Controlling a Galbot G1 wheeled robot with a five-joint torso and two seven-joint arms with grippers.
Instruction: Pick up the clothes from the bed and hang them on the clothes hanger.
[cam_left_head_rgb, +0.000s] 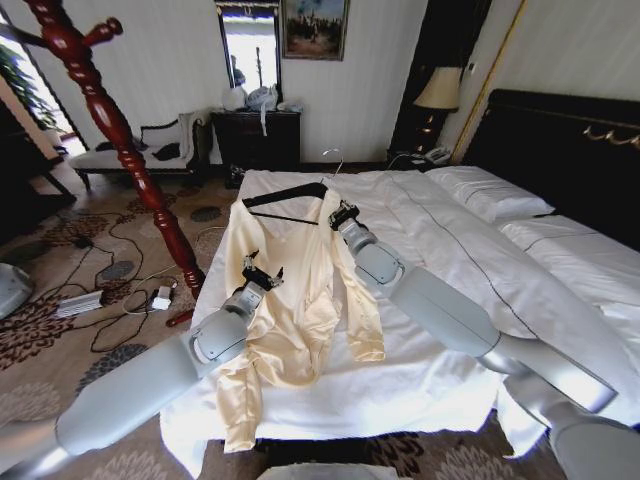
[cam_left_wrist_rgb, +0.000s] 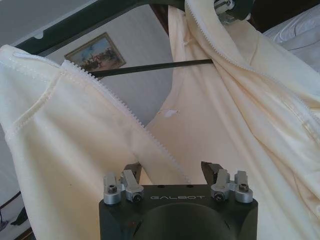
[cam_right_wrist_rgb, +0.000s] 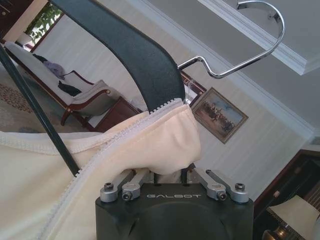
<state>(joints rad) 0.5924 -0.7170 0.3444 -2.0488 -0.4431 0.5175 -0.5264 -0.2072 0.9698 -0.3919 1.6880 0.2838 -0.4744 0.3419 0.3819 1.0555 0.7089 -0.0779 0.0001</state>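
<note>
White bed (cam_left_head_rgb: 470, 250) beside patterned carpet (cam_left_head_rgb: 60, 320)

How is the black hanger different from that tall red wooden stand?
The clothes hanger is thin, black and shoulder-shaped, held up by the right gripper with the clothes partly on it. The coat stand is thick, dark-red turned wood, standing bare on the floor. Only the hanger holds a garment.

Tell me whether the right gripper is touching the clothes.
Touching. In the right wrist view, the right gripper has its fingers closed on a fold of the clothes just below the clothes hanger.
</note>
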